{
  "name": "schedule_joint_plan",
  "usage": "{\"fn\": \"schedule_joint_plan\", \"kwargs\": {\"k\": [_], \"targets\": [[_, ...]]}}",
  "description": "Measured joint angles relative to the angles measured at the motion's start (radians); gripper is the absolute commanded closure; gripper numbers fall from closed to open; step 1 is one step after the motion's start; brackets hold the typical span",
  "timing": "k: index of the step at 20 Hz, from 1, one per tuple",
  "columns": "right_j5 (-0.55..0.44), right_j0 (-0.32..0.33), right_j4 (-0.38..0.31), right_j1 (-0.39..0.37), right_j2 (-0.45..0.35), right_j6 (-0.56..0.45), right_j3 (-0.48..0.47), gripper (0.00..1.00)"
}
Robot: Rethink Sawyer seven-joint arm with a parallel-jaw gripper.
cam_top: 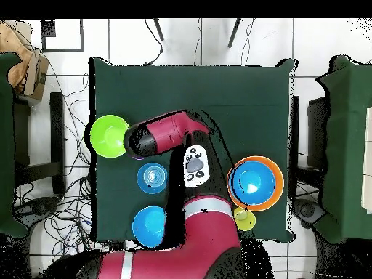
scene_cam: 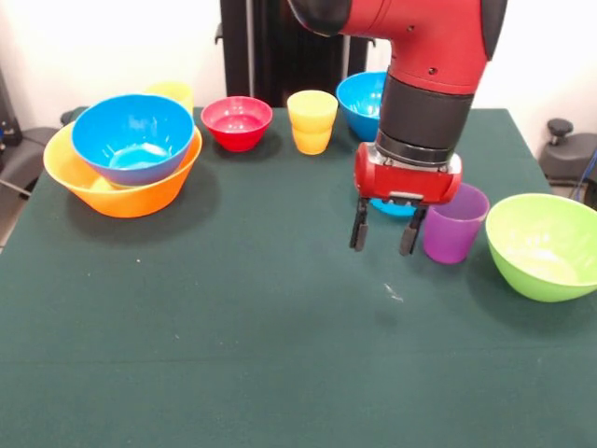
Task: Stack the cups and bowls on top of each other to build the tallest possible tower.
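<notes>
From the front, the gripper (scene_cam: pixel 384 229) hangs just above the green counter (scene_cam: pixel 233 336), its jaws apart and empty, right beside the purple cup (scene_cam: pixel 454 224). A lime bowl (scene_cam: pixel 545 245) sits further along. A blue bowl (scene_cam: pixel 133 138) rests inside the orange bowl (scene_cam: pixel 121 191); the red bowl (scene_cam: pixel 237 122) and a yellow cup (scene_cam: pixel 312 121) stand behind.

From overhead, the arm (cam_top: pixel 171 134) hides the purple cup. The lime bowl (cam_top: pixel 109 135) lies at one side, the nested blue bowl (cam_top: pixel 251 182) at the other.
</notes>
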State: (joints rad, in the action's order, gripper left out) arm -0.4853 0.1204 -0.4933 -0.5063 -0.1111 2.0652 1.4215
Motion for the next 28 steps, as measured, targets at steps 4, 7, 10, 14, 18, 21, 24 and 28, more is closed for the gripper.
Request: {"fn": "schedule_joint_plan", "kwargs": {"k": [4, 7, 10, 14, 18, 21, 24, 28], "targets": [[0.0, 0.012, 0.043, -0.006, 0.005, 0.0, -0.001, 0.0], [0.0, 0.007, 0.074, -0.007, 0.018, 0.0, -0.004, 0.0], [0.0, -0.005, 0.096, -0.007, 0.035, 0.0, -0.011, 0.0], [0.0, -0.028, 0.118, -0.001, 0.057, 0.0, -0.029, 0.0], [-0.006, -0.057, 0.144, 0.015, 0.082, 0.0, -0.062, 0.0], [-0.017, -0.085, 0.17, 0.04, 0.111, 0.0, -0.102, 0.0], [-0.021, -0.101, 0.186, 0.06, 0.13, 0.0, -0.129, 0.0], [-0.021, -0.131, 0.213, 0.095, 0.168, 0.0, -0.167, 0.0]]}}
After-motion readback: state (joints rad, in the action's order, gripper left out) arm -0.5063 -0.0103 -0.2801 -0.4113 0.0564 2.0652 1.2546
